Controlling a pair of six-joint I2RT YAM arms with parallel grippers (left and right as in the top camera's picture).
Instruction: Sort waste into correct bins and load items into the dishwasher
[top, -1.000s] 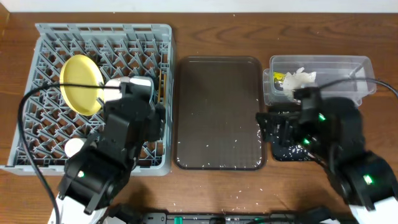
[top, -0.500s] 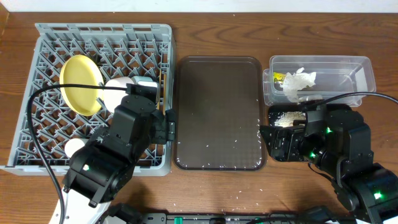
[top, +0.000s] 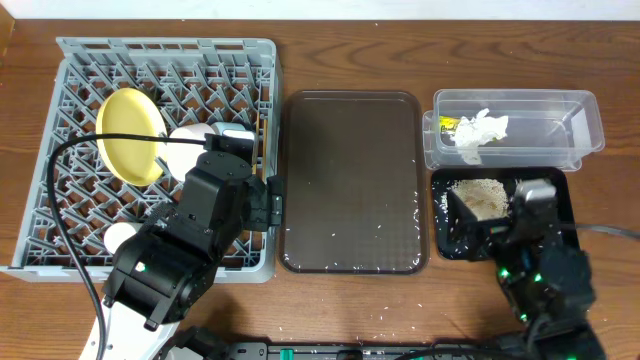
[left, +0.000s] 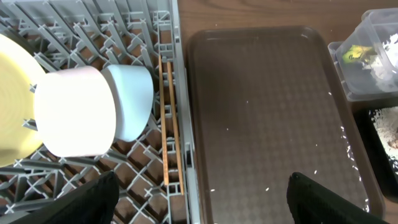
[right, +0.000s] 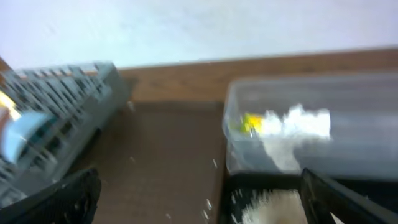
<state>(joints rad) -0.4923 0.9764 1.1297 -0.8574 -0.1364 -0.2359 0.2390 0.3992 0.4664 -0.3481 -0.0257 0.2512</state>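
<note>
While rice scraps (top: 330, 237) dot the brown tray (top: 350, 130) overhead, yellow plate (top: 130, 135) sits in the rack (top: 60, 60), tissue (top: 482, 127) in the clear tub (top: 588, 105).
Left wrist: left gripper (left: 202, 193) jaws spread, empty. Chopsticks (left: 166, 124) at rack edge may slip through lattice.
Right wrist: right gripper (right: 199, 186) spread, empty, view blurred. No legible writing.

We see a grey dish rack (top: 165, 45) with a diamond lattice floor at the table's left edge. In it are a plain yellow plate (top: 130, 135), a pinkish-white bowl (left: 74, 112), a light blue bowl (left: 134, 99), a white cup (top: 120, 237) and pale tan chopsticks (left: 166, 130). The table (top: 400, 20) is warm brown with darker grain. The serving tray (top: 350, 130) is dark brown, finely dimpled and flecked with white grains. Toward the right edge, the clear tub (top: 585, 105) shows a white tissue (top: 483, 127) and a green-and-yellow wrapper (left: 356, 53), and the glossy black tray (top: 563, 188) carries whitish rice scraps (top: 482, 197).
</note>
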